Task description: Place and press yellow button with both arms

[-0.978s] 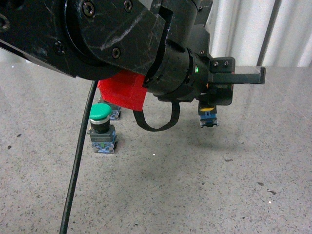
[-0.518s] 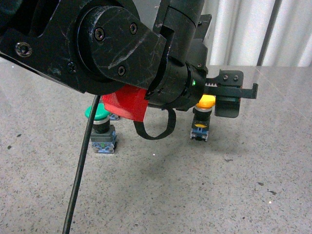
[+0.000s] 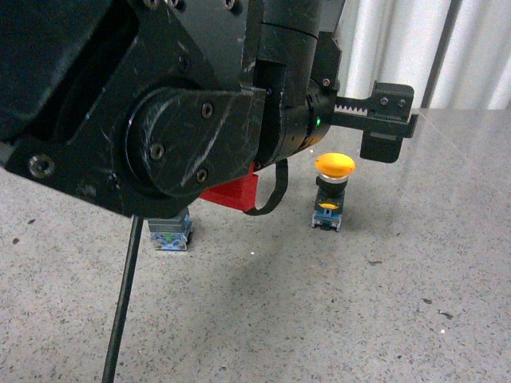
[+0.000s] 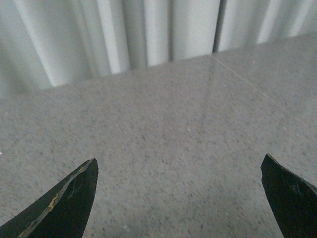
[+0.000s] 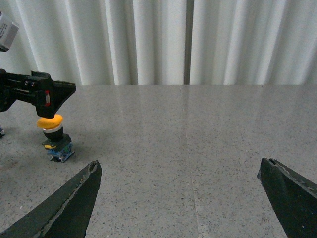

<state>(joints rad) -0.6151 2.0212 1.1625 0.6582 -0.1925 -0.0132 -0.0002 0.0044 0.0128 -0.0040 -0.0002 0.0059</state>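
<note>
Nearest: black cable (image 3: 120, 311) over bench (image 3: 335, 319). L arm (image 3: 160, 120) fills upper view, w/ red part (image 3: 235, 193) and strap loop (image 3: 277, 187) beneath. Mid-bench: yellow button (image 3: 332, 195) upright, free of both arms. L end effector (image 4: 178, 161) spread wide, empty, just above cap. R end effector (image 5: 179, 163) wide apart, empty. Curtain (image 5: 148, 39) behind.

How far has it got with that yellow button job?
Placing looks done: the yellow button stands upright on the table, free of any grip. The left gripper hangs open just above its cap. The right gripper is open, well away. Pressing is not yet done.
</note>
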